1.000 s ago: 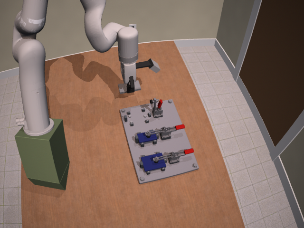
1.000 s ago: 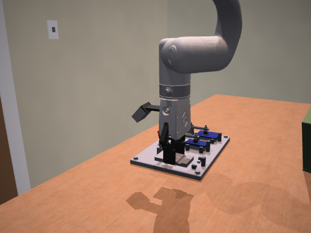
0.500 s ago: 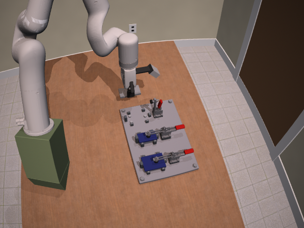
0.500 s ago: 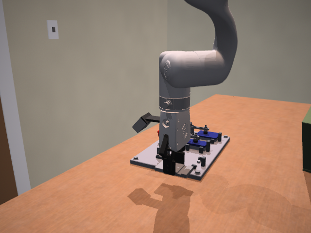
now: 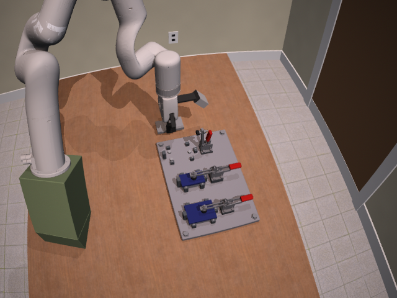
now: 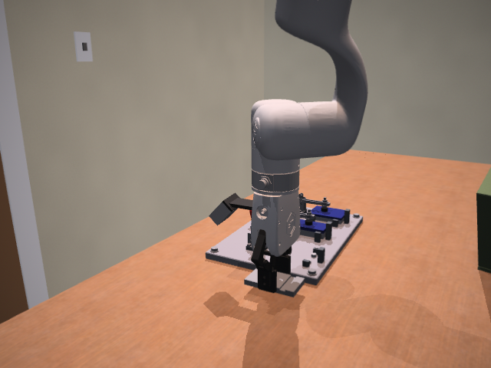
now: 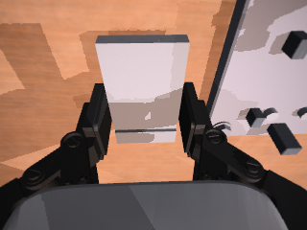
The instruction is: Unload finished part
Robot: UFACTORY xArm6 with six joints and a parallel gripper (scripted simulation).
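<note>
Wrist view: slotted part (image 5: 178, 123) (image 6: 294, 284) (image 7: 144, 72) between the claw's (image 5: 171, 127) (image 6: 274, 277) (image 7: 146, 122) fingers.

Light was kinda soft and came from above, throwing big overlapping arm shadows across the wooden table (image 5: 128, 205) (image 6: 396, 245) (image 7: 43, 120). The finished part (image 7: 144, 72) looked pale and half shaded, the wall corners dim, edges a bit jaggy.

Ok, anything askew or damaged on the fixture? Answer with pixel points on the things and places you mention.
Nothing stands out: both blue blanks (image 5: 200, 212) (image 6: 334, 212) look seated under lowered clamps (image 5: 227, 205); the raised clamp (image 5: 205, 146) fits its empty nest (image 5: 179, 153).
</note>
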